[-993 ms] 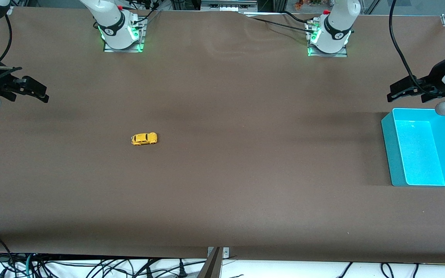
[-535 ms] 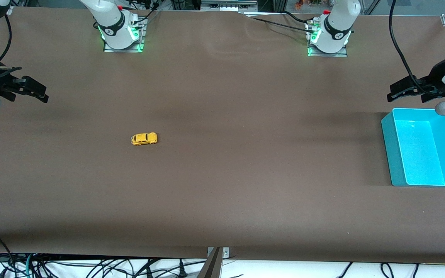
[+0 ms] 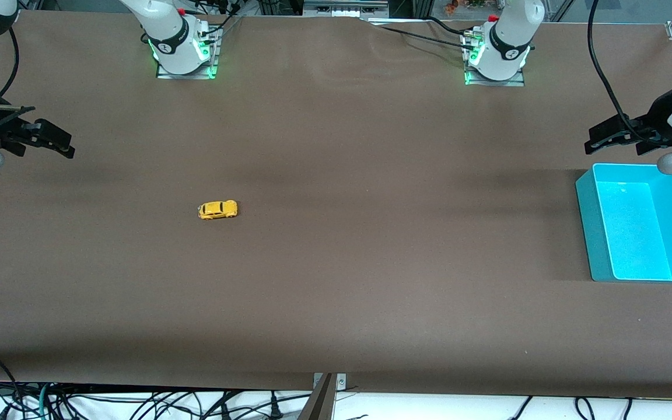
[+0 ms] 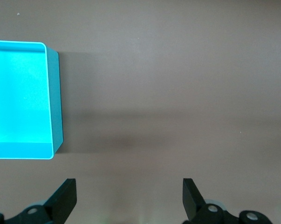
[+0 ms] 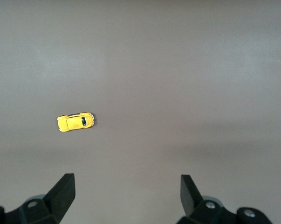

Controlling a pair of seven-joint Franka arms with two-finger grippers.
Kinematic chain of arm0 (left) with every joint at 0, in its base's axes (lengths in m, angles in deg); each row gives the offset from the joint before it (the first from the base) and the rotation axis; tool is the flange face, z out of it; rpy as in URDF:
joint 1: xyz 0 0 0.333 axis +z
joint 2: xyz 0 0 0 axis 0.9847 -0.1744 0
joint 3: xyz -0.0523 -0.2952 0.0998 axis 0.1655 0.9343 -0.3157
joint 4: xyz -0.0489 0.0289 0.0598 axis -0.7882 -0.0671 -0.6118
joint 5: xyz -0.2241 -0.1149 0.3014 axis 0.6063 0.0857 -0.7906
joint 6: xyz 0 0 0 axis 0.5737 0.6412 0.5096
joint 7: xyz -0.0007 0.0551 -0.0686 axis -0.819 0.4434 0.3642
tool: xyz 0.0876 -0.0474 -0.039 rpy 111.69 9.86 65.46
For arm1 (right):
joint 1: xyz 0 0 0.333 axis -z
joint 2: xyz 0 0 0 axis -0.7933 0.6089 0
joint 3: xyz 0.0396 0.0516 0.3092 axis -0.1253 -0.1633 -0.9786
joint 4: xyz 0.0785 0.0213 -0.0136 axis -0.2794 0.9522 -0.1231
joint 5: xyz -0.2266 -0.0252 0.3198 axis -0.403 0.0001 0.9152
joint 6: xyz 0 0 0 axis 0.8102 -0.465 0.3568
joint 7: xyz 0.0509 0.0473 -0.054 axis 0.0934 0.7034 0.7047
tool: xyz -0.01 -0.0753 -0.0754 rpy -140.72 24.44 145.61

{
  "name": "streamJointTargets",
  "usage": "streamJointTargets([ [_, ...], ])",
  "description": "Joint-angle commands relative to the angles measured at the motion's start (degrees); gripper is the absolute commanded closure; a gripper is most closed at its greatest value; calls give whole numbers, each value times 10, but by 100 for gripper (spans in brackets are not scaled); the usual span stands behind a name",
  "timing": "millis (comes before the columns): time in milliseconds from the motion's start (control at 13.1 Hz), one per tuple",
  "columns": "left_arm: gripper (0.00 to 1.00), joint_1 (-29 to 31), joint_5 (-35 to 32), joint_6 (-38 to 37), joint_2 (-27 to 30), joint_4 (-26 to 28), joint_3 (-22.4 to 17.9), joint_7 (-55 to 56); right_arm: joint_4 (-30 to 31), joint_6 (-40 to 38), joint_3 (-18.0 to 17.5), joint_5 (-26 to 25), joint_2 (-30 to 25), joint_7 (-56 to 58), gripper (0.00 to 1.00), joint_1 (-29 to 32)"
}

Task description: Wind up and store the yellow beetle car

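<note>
The yellow beetle car (image 3: 217,209) sits on its wheels on the brown table, toward the right arm's end; it also shows in the right wrist view (image 5: 75,122). My right gripper (image 3: 59,143) is open and empty, up in the air over the table's edge at the right arm's end, well apart from the car; its open jaws show in the right wrist view (image 5: 127,190). My left gripper (image 3: 598,137) is open and empty, over the table beside the cyan bin (image 3: 585,217). Its open jaws (image 4: 129,195) show with the bin (image 4: 56,100) in the left wrist view. The bin is empty.
The two arm bases (image 3: 181,49) (image 3: 496,55) stand along the table's edge farthest from the front camera. Cables hang past the table edge nearest the front camera.
My right gripper has drifted slightly; the car, the bin and the left gripper have not moved.
</note>
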Motion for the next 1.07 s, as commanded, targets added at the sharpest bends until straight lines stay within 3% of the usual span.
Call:
streamJointTargets([
  [0,0,0,12,2,4,2,-2,5,-12,-5,-2,-2,5,7,0,0],
  [993,0,0,13,2,4,2,-2,5,-11,-11,-2,-1,31,1,0,-3],
])
